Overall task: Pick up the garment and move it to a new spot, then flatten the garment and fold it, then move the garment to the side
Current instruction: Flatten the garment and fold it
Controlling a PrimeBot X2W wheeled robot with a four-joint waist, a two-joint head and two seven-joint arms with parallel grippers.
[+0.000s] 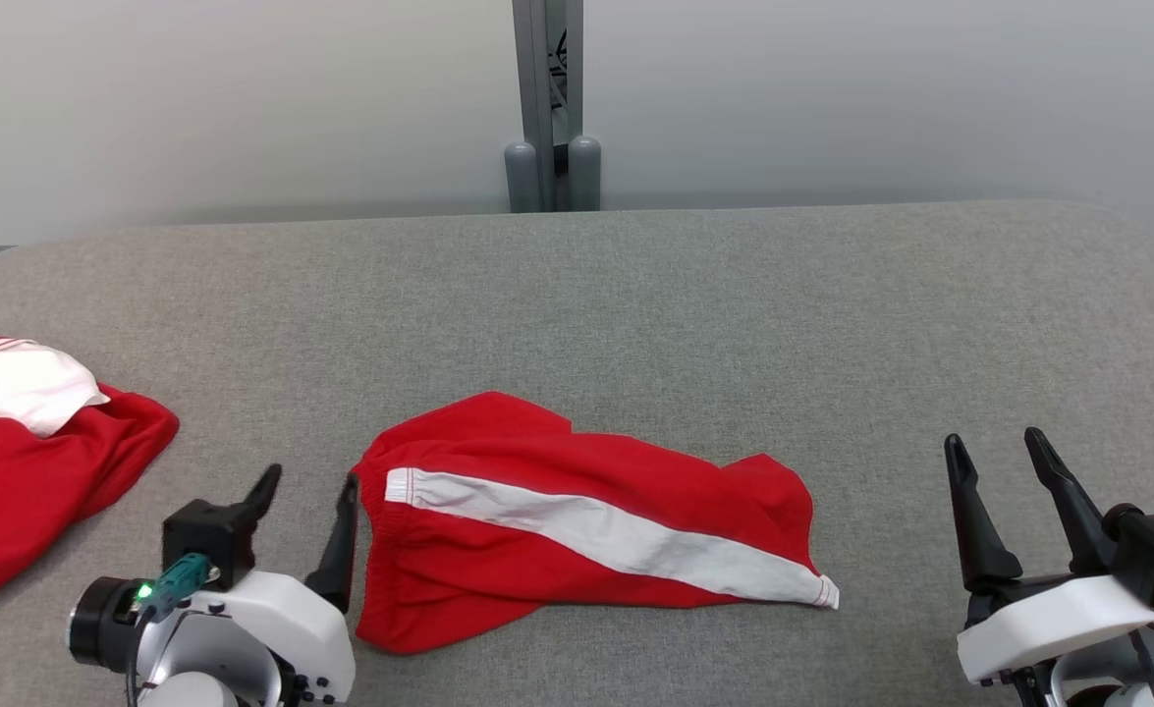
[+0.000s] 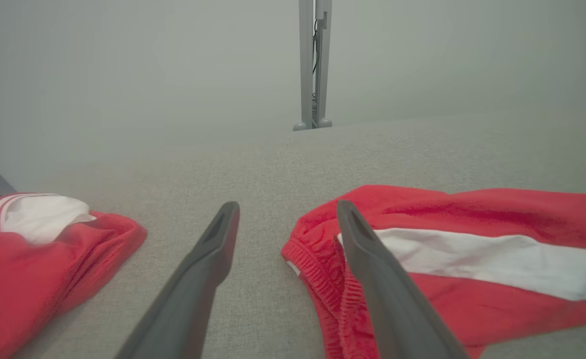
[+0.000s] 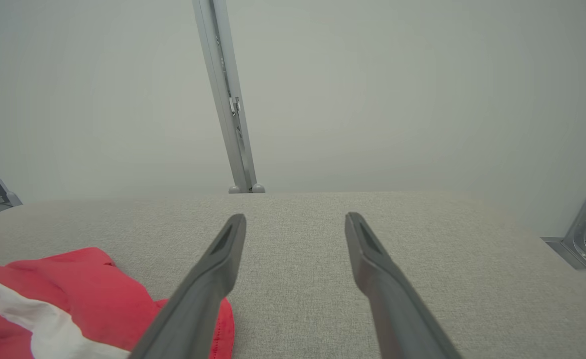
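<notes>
The garment is a pair of red shorts with a white side stripe, lying loosely spread on the grey table near its front middle. It also shows at the right of the left wrist view as the garment and at the lower left of the right wrist view as the garment. My left gripper is open just left of the waistband, one finger close over its elastic edge, nothing between the fingers. My right gripper is open at the lower right, well clear of the cloth. Both show open in their wrist views: left gripper, right gripper.
A second red and white garment lies bunched at the table's left edge, also seen as the second garment. The grey table has bare cloth behind and right of the shorts. A grey post stands behind the far edge.
</notes>
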